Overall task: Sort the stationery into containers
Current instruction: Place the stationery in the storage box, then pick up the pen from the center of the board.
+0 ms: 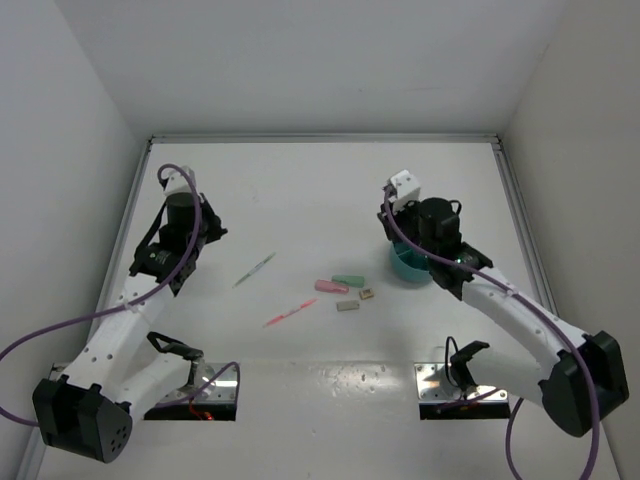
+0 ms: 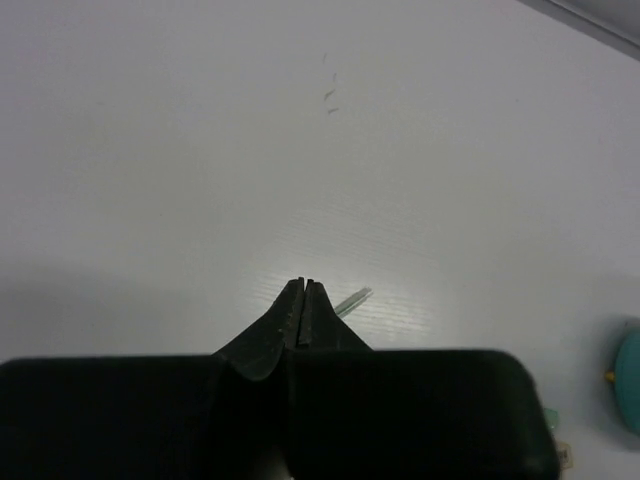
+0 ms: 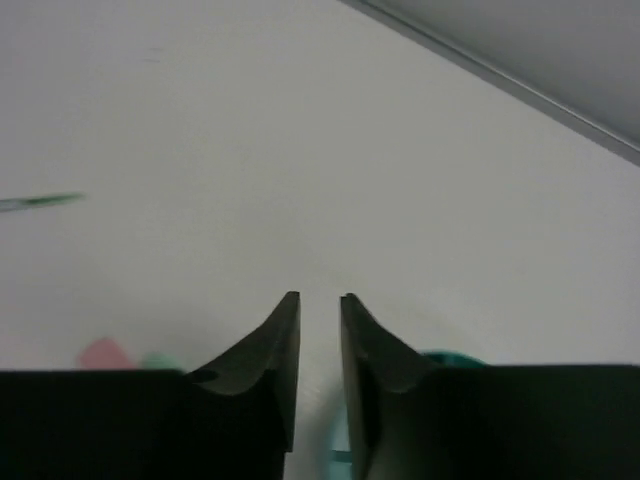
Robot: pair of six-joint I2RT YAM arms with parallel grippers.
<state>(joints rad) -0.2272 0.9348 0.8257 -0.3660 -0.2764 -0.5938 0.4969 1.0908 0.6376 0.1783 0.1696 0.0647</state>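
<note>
A teal cup (image 1: 408,266) stands right of centre, partly under my right gripper (image 1: 400,242); its rim shows in the right wrist view (image 3: 452,357). My right gripper (image 3: 318,297) is open by a narrow gap and empty, above and beyond the cup's far left side. A green-white pen (image 1: 255,268), a pink pen (image 1: 290,313), a pink stick (image 1: 331,287), a green stick (image 1: 348,280), a tan block (image 1: 367,294) and a grey block (image 1: 346,306) lie mid-table. My left gripper (image 1: 200,240) is shut and empty (image 2: 303,283), just left of the green-white pen's tip (image 2: 352,300).
White walls enclose the table on three sides, with a metal rim (image 1: 320,138) along the back. Two mounting plates (image 1: 195,388) (image 1: 450,388) sit at the near edge. The cup's edge (image 2: 630,380) shows at the right of the left wrist view.
</note>
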